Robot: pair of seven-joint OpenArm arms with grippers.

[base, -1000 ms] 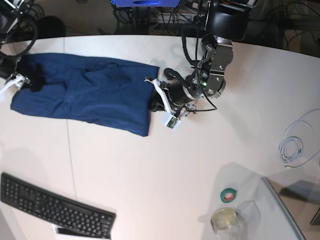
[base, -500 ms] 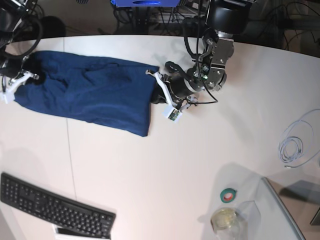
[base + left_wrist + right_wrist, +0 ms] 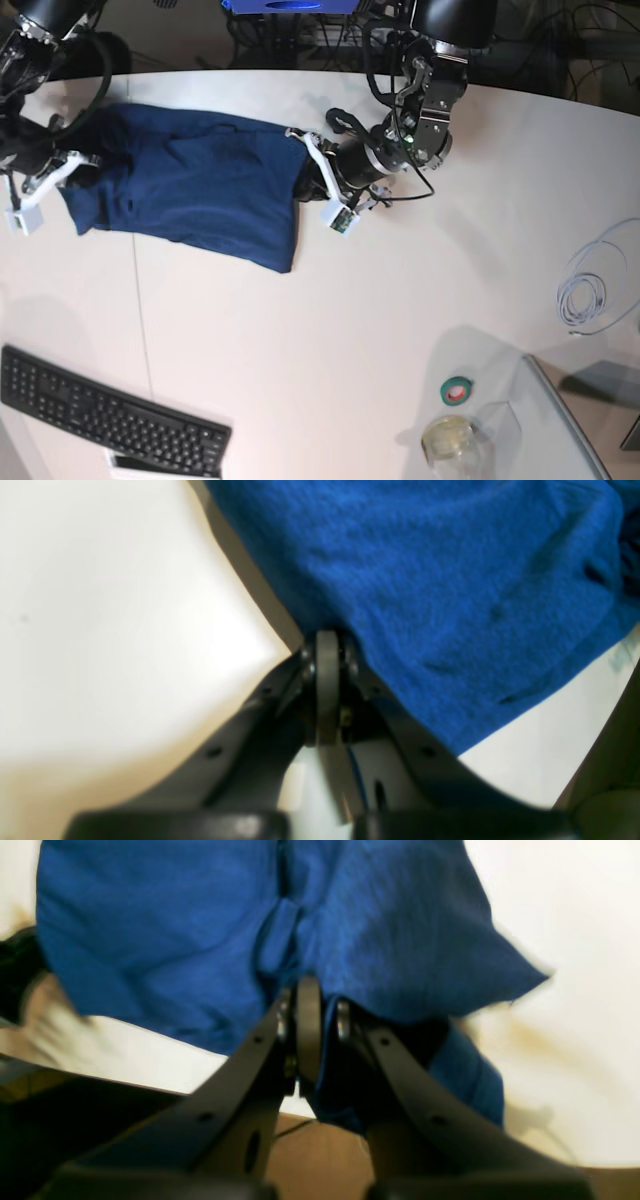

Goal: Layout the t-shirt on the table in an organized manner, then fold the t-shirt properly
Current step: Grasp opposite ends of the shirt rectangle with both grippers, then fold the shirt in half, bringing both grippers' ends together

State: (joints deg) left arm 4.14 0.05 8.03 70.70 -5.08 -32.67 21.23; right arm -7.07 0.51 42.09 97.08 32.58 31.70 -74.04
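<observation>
Looking for print or a label on the t-shirt (image 3: pixel 190 190), I find none; the small white tags by each wrist are too small to read. The navy cloth lies stretched between the two arms on the white table (image 3: pixel 330 330). The left gripper (image 3: pixel 312 190) is clamped shut on the shirt's edge, the fabric spreading away just ahead of its fingertips in its wrist view (image 3: pixel 327 645). The right gripper (image 3: pixel 62 172) is pinched closed on the opposite end, cloth bunched around its fingers (image 3: pixel 309 1025) and hanging past them. Beyond the left gripper's far side the tabletop is open and bare; toward the near edge sit a black keyboard (image 3: pixel 110 415), a green tape roll (image 3: pixel 458 390), a clear cup (image 3: pixel 450 440) and a coiled white cable (image 3: pixel 590 290), all well apart from both hands. A second ago the right gripper stood open beside the shirt's end; now it grips it, and that end has lifted and drawn inward.
</observation>
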